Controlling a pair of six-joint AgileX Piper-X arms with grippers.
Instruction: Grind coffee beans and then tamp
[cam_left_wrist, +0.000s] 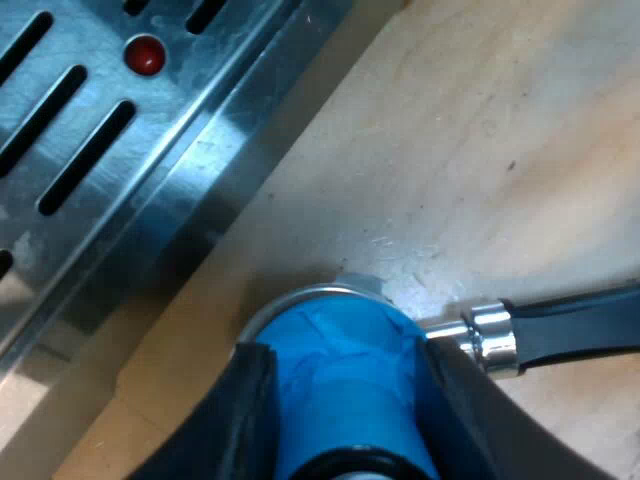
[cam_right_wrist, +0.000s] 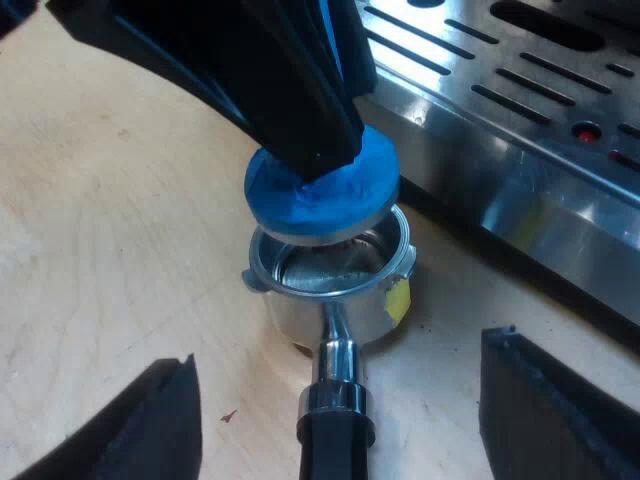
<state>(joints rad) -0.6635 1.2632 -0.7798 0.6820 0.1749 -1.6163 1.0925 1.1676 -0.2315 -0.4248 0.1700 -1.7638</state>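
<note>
Left gripper (cam_left_wrist: 345, 405) pinching the blue tamper (cam_right_wrist: 320, 195) just over the holder (cam_right_wrist: 300, 300), right gripper (cam_right_wrist: 345, 400) spread wide astride its handle (cam_right_wrist: 335, 440): level it, centre it, then press straight down.

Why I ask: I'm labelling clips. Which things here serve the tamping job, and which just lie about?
Job: blue tamper, gripped by the left end effector; metal holder under it.
Just about: espresso machine's slotted tray; wooden table.

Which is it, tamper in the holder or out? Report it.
Out. The blue tamper hangs over the rim of the holder, whose inside shows beneath it; whether they touch, cannot tell.
</note>
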